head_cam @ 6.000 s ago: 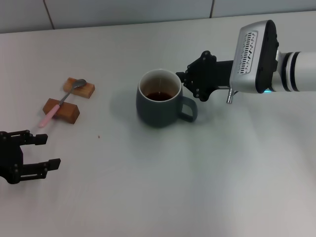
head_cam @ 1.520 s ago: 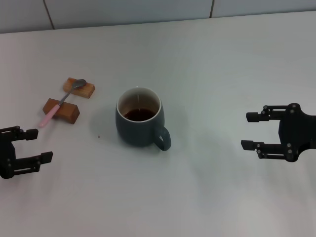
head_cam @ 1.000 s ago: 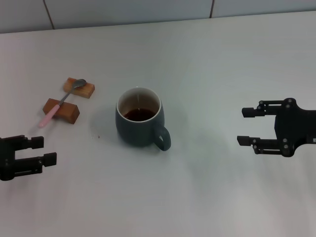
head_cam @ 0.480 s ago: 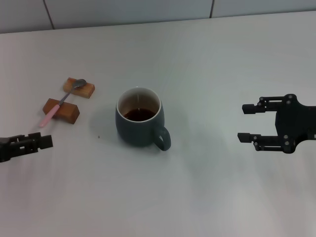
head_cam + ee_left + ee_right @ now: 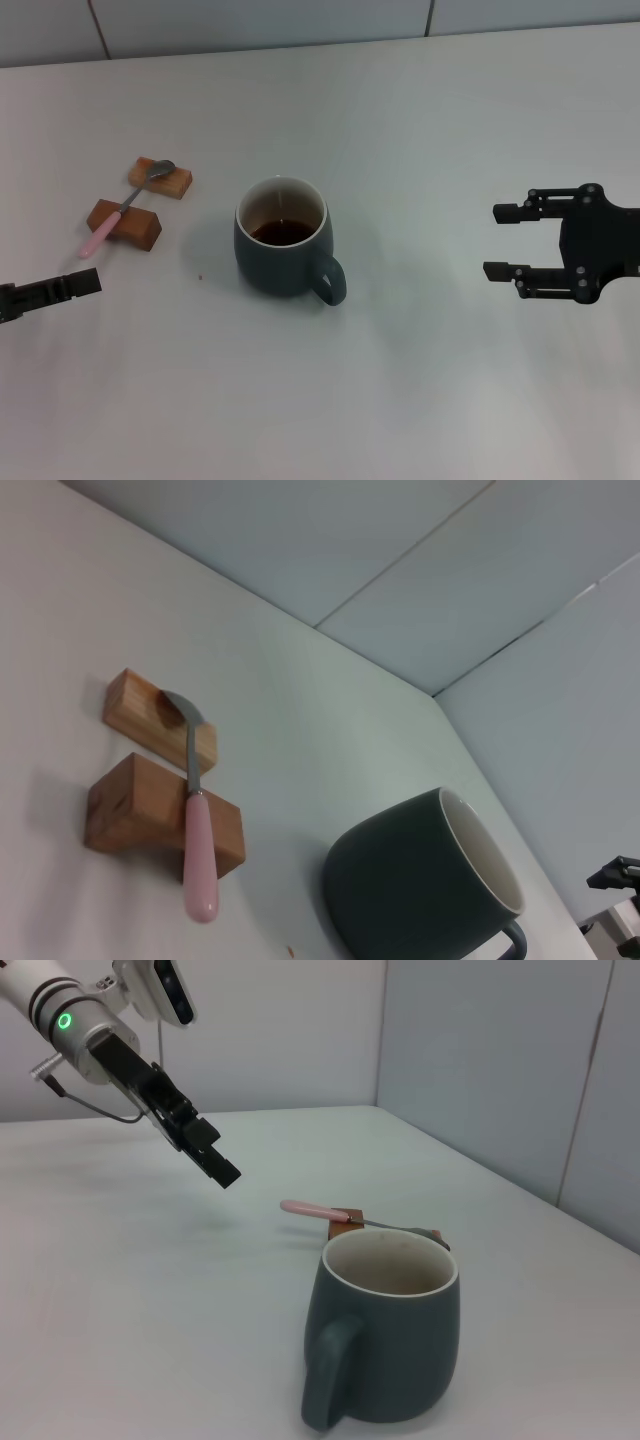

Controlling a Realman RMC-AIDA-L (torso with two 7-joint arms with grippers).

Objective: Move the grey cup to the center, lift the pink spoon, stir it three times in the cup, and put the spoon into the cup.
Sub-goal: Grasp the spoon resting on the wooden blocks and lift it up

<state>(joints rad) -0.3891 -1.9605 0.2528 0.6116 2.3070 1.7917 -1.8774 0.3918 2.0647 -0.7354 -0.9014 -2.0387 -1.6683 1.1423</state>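
the left tool (image 5: 50,291), state unclear, nears the spoon (image 5: 124,207) propped graspable on blocks (image 5: 125,223); right tool (image 5: 510,241) idles open beside the centred cup (image 5: 284,247).

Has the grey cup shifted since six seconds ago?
Yes. The grey cup now sits closer to the wooden blocks than before, moved toward the robot's left and slightly nearer it.

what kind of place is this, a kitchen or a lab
Probably a lab test bench, not a kitchen: a bare white table against plain panelled walls, with only a grey cup and a pink spoon staged on two wooden blocks, between two robot arms.
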